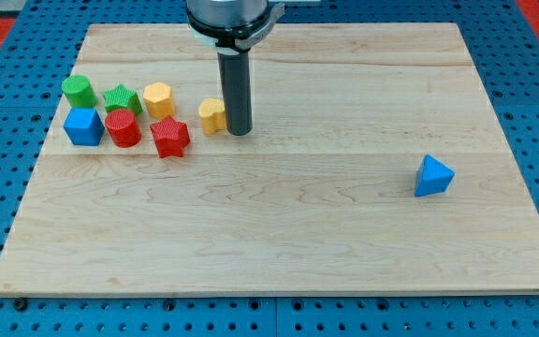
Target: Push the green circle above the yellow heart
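My tip (239, 131) has no jaws to open or close; it is a plain dark rod standing upright on the wooden board (279, 234), and it holds nothing. Its lower end sits just beside the yellow heart (212, 115), on the heart's right in the view, apparently touching it. The green circle (79, 91) lies well apart at the view's left, beside the green star (121, 99) and above the blue cube (83, 126).
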